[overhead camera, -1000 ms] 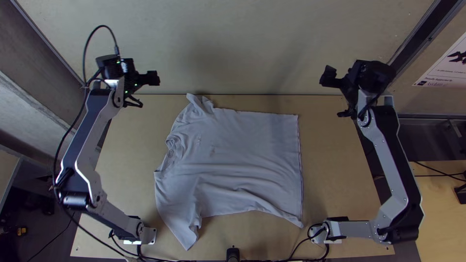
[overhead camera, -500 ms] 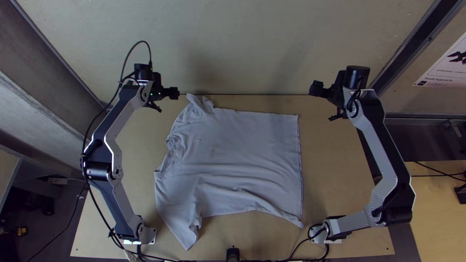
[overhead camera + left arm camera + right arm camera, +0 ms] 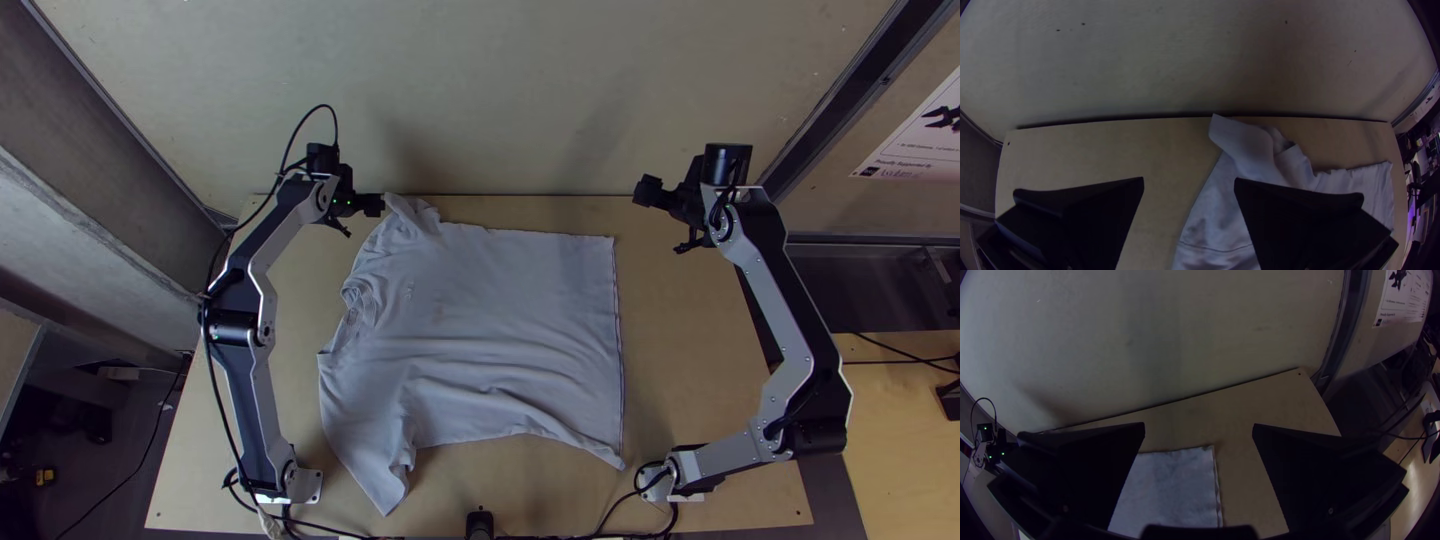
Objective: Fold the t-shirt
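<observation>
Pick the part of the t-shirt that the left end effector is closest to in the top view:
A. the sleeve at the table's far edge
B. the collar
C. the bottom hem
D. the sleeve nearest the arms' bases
A: the left end effector hangs open right by the far sleeve, while the collar lies farther off.

You are working in what looks like a robotics lab or workshop, judging by the left arm (image 3: 258, 385) and right arm (image 3: 782, 325) at a plain wooden table (image 3: 690, 350), trailing black cables (image 3: 900, 361), metal framing (image 3: 868, 85) and a printed poster (image 3: 915, 142).
</observation>
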